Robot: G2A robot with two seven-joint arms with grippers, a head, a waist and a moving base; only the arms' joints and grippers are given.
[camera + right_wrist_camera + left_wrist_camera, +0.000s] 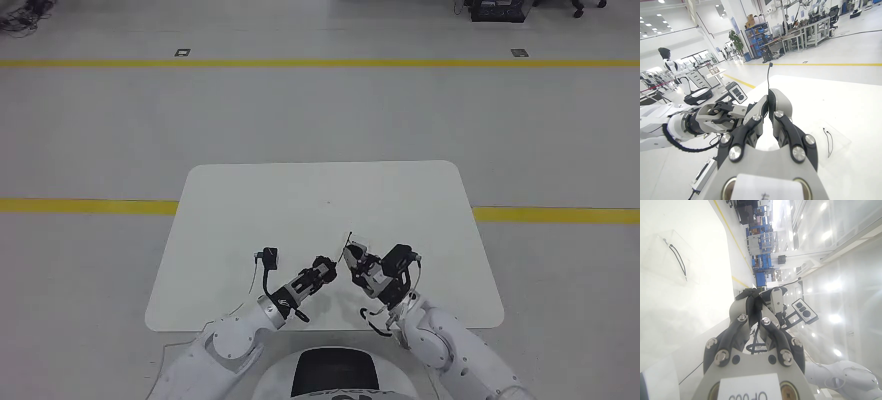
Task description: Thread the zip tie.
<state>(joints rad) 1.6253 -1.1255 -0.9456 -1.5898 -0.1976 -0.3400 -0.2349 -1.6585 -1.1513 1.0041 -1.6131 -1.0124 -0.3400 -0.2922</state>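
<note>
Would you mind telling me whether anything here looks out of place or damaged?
Nothing stands out. The right pincer grips one zip tie, its head end sticking out; a spare zip tie lies curved on a clear sheet on the table.

1. The left end effector and right end effector sit just beside each other near the desk's front edge, with a scant gap between them.
2. A zip tie juts up from the right one.
3. Beyond them there is broad desk room, where a flat clear sheet carries a second zip tie.
</note>
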